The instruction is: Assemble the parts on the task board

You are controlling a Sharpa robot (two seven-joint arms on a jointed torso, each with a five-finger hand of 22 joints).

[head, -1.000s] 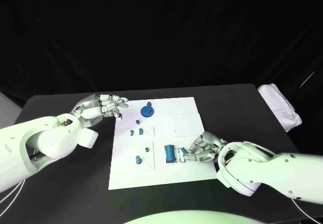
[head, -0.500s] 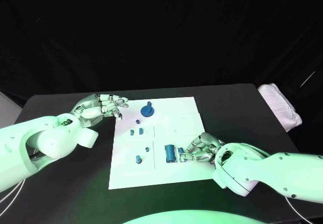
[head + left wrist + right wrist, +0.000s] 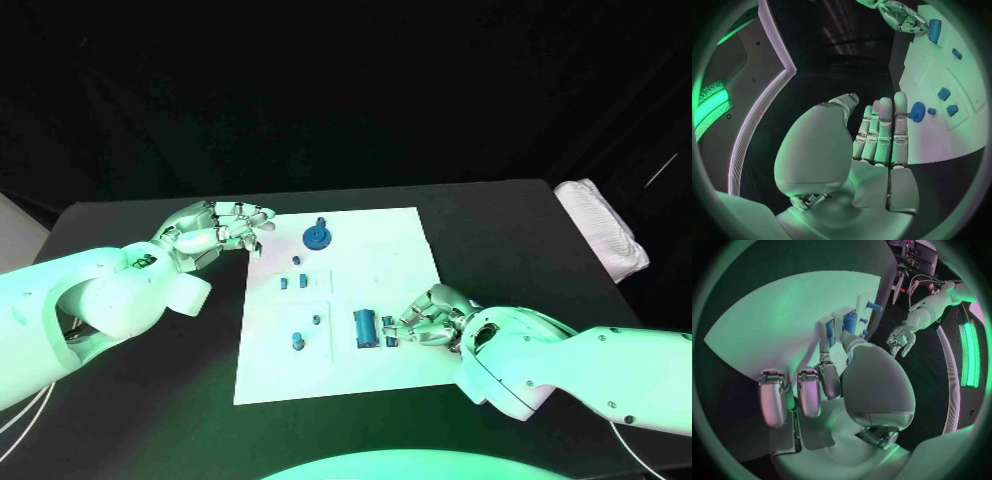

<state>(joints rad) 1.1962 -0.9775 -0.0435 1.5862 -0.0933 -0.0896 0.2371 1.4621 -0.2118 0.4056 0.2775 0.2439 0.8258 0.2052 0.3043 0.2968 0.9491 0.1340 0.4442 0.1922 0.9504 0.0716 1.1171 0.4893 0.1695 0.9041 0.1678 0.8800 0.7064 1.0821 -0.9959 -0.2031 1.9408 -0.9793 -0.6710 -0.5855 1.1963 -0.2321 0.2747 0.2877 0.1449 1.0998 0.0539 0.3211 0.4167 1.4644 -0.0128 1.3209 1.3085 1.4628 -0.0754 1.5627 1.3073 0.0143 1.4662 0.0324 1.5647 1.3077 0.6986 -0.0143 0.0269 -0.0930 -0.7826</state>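
Beside the right robot hand (image 3: 427,318), blue part (image 3: 365,327) (on task board (image 3: 382,263))

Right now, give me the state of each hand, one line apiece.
Left hand: open, holding nothing, at the task board's far left corner.
Right hand: on the small blue part beside the blue block; grip cannot be told.

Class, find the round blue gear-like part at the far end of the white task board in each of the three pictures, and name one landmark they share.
Head view: round blue part at the board's far end, beside the left hand.
Left wrist view: same part just past that hand's fingertips.
Right wrist view: I cannot pick it out.
Shared landmark: the white task board.
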